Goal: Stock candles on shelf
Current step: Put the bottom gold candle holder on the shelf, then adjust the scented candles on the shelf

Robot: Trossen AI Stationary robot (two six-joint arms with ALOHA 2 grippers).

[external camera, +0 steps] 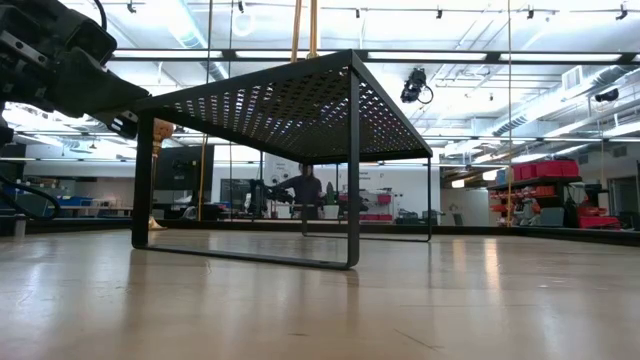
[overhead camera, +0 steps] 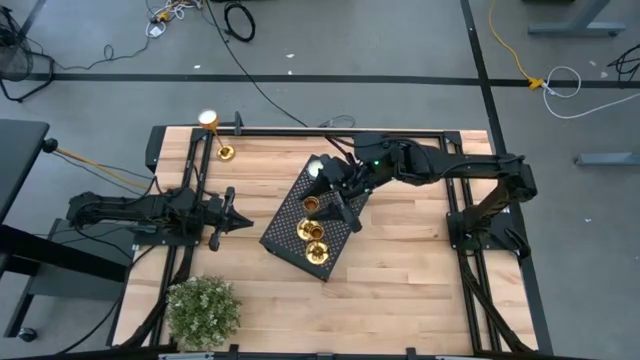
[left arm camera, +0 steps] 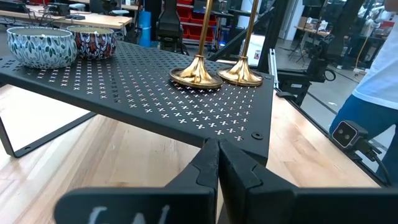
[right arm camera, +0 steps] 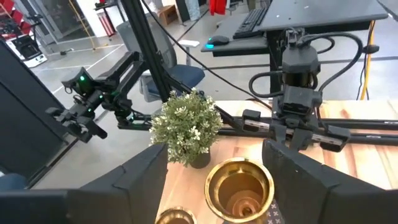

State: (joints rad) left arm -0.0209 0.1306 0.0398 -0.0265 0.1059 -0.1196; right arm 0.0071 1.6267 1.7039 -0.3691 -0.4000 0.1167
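The black perforated shelf stands on its legs at mid-table; it also shows in the low view. Two gold candles stand on it by their brass bases. From above they show as gold rounds, with a third gold round beside them. Another candle stands on the table's far left corner. My right gripper hovers open over the shelf, its fingers either side of a gold cup-shaped top without touching it. My left gripper is shut and empty, just left of the shelf.
Two patterned bowls sit at the shelf's far end. A bushy green plant stands at the table's near left. A person in white stands beyond the table's near side. Bare wood lies near and right of the shelf.
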